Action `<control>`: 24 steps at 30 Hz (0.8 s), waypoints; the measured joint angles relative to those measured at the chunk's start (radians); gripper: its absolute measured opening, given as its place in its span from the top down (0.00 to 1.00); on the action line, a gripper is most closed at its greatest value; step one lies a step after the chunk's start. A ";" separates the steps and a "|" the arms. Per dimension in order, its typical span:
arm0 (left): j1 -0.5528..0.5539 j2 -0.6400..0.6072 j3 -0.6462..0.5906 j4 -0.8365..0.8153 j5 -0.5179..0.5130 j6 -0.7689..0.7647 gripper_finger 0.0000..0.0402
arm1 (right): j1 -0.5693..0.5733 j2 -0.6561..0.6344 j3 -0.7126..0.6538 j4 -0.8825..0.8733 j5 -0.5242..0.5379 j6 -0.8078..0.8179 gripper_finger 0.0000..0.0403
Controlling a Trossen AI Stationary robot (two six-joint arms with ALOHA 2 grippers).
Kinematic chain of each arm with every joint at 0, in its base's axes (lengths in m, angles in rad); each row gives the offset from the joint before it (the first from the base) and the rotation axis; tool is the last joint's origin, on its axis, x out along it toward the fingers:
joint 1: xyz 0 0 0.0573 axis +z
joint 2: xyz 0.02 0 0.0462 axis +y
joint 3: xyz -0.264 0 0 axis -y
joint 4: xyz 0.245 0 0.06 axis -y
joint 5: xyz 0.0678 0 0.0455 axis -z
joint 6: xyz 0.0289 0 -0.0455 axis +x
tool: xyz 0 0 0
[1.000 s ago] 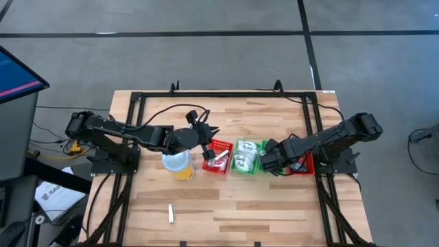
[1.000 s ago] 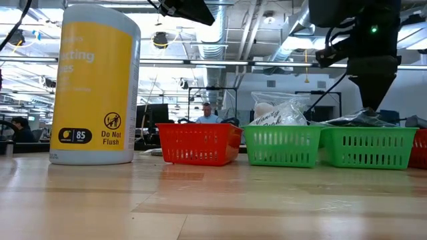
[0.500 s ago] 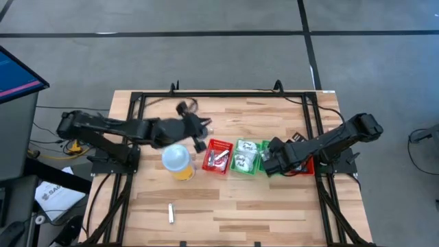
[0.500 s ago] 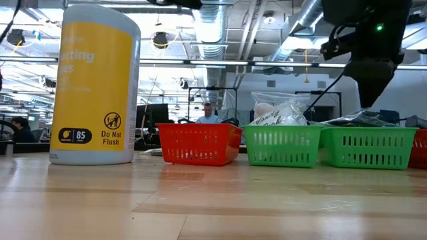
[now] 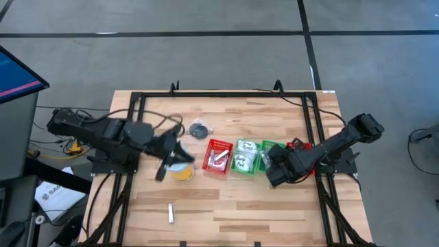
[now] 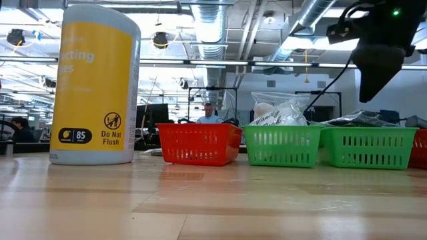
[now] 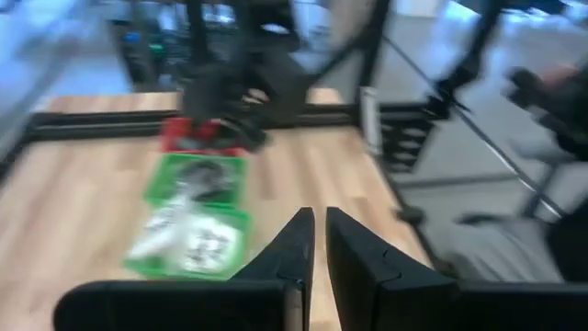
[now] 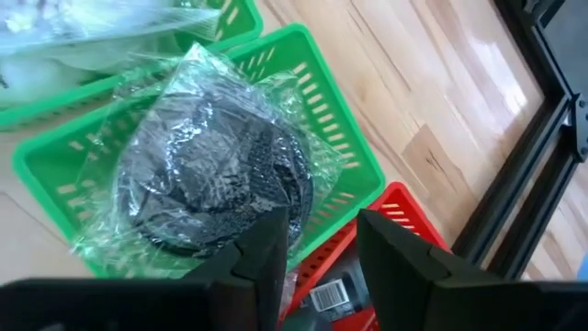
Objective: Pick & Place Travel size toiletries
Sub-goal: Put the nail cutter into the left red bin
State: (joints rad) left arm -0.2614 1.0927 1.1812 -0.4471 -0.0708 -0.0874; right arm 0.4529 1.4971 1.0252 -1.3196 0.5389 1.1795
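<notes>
left arm (image 5: 137, 137) motion-blurred, bin contents (image 7: 188, 244) smeared

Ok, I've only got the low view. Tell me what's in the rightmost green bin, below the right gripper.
Observer: A dark grey disc in clear wrap lies in that green bin; the right gripper, open, points at it.
Operator: Now report what's loose on the table.
Observer: Another dark disc behind the red bin, and a short tube near the front edge.
Operator: Give me the left gripper.
Observer: The left gripper is shut and empty, next to the yellow wipes canister.
</notes>
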 joint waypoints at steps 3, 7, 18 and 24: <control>-0.099 0.002 0.000 -0.009 0.000 0.000 0.94 | 0.013 0.000 0.000 0.001 0.014 0.018 0.69; -0.227 0.035 0.000 -0.021 -0.003 -0.017 0.94 | 0.024 0.000 0.000 0.011 0.016 0.026 0.70; -0.523 0.189 0.000 -0.080 -0.170 -0.283 0.94 | 0.038 0.000 0.000 0.027 0.017 0.026 0.70; -0.605 0.291 0.000 -0.077 -0.211 -0.346 0.94 | 0.038 0.000 0.000 0.031 0.017 0.025 0.69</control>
State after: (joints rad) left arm -0.8669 1.3839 1.1809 -0.5245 -0.2821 -0.4331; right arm 0.4908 1.4975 1.0252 -1.2889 0.5556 1.2045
